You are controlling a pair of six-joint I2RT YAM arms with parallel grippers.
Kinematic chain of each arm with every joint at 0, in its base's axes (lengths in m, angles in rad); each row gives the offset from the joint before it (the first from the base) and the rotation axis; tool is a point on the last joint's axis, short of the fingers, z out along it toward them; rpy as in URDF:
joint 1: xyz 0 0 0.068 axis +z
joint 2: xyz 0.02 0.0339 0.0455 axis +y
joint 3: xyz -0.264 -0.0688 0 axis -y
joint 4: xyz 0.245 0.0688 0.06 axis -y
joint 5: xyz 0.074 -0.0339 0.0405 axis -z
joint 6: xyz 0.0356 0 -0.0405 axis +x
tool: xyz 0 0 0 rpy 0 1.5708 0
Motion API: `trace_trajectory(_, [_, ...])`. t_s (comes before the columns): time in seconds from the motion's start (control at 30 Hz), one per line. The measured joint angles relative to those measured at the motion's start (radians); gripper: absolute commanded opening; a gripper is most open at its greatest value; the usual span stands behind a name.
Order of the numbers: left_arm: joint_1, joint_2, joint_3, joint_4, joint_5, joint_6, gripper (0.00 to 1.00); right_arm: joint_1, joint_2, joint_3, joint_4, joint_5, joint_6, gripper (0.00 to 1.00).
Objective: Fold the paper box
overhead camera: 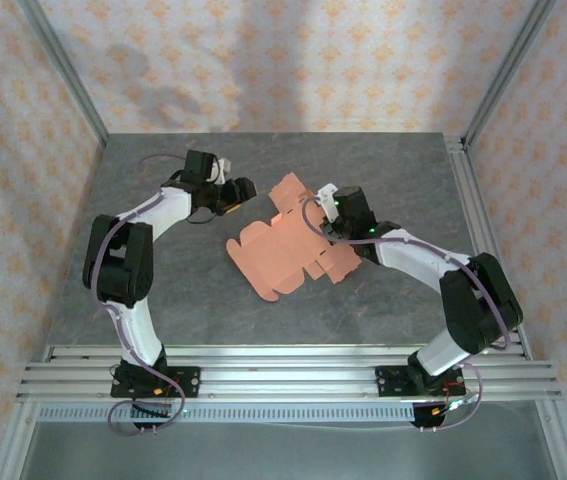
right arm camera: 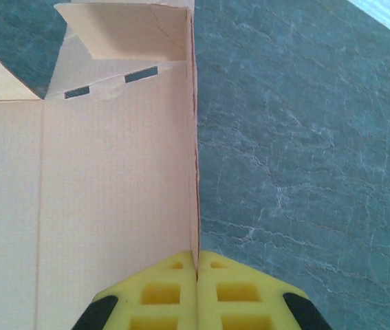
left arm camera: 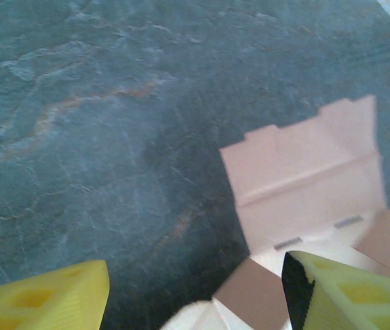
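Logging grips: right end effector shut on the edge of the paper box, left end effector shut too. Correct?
No. The left end effector is open, as the left wrist view shows. The right end effector is shut on the edge of the paper box.

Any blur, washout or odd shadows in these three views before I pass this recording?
Top external: sharp and evenly lit, with soft shadows on the back wall. Left wrist: soft and blurred, the paper box washed out to pale pink, the yellow fingers fuzzy. Right wrist: crisp, card grain and table veins clear.
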Motion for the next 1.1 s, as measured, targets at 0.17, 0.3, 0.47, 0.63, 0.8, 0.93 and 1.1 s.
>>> trace_trajectory(0.17, [0.015,0.098,0.046,-0.003,-0.026,-0.018,0.69,0.000,-0.019,-0.007,0.005,-0.010,-0.016,0.00])
trace_trajectory(0.3, [0.031,0.143,0.068,-0.015,-0.034,-0.027,0.69,0.000,-0.040,-0.008,0.009,-0.006,-0.022,0.00])
trace_trajectory(0.47, [0.034,0.154,0.075,-0.021,-0.041,-0.034,0.69,0.005,-0.031,-0.005,0.011,0.041,-0.051,0.00])
trace_trajectory(0.63, [0.034,0.149,0.071,-0.026,-0.056,-0.032,0.70,0.006,0.028,0.025,-0.016,0.036,-0.063,0.00])
trace_trajectory(0.8, [0.036,0.109,0.021,-0.024,-0.066,-0.033,0.70,-0.007,0.070,0.081,-0.073,-0.075,-0.049,0.00])
trace_trajectory(0.93, [0.047,0.080,-0.020,-0.024,-0.066,-0.033,0.71,-0.050,0.117,0.163,-0.158,-0.211,-0.039,0.01])
trace_trajectory(1.1, [0.062,0.055,-0.043,-0.024,-0.067,-0.032,0.71,-0.093,0.272,0.313,-0.298,-0.348,-0.039,0.08])
